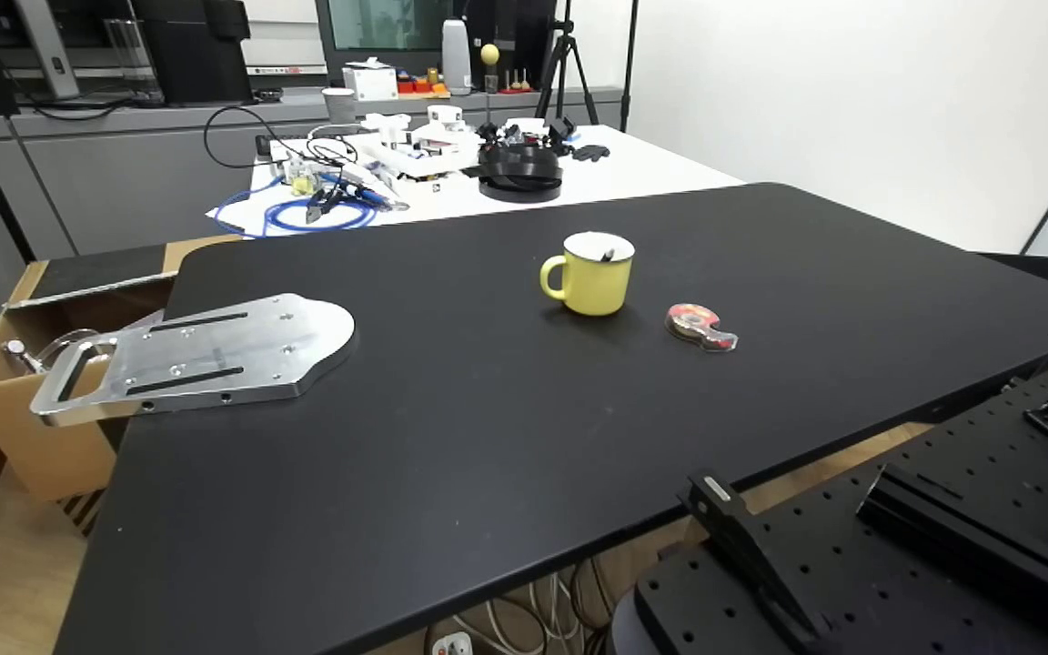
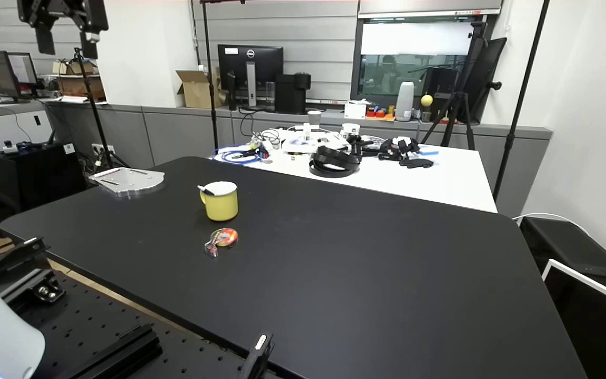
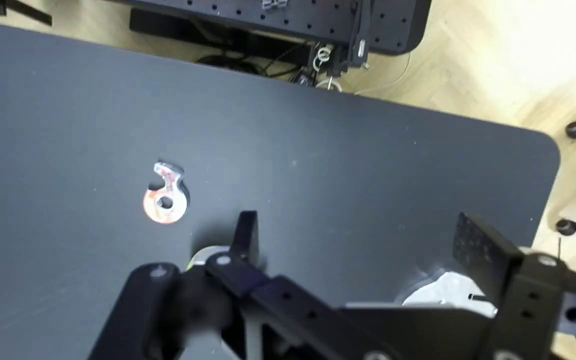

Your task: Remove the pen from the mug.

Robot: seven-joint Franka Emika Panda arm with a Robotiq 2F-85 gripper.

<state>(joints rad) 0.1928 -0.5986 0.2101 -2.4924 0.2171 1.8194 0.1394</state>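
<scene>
The yellow mug (image 1: 593, 287) stands upright on the black table; it also shows in an exterior view (image 2: 222, 207). The pen stands in the mug. Only its dark end (image 1: 608, 256) shows at the rim in an exterior view, and a white and black end (image 2: 206, 190) leans over the rim on the handle side in an exterior view. In the wrist view the mug (image 3: 205, 254) is mostly hidden behind a gripper finger, and the pen is hidden. My gripper (image 3: 363, 240) is open and empty, high above the table; it also shows at the top left (image 2: 67, 46) in an exterior view.
A clear tape dispenser (image 1: 697, 324) with red tape lies near the mug. A silver metal plate with a handle (image 1: 215, 353) lies at the table edge, overhanging a cardboard box (image 1: 46, 446). A white table (image 2: 418, 181) with cables and equipment adjoins the black table (image 2: 366, 273).
</scene>
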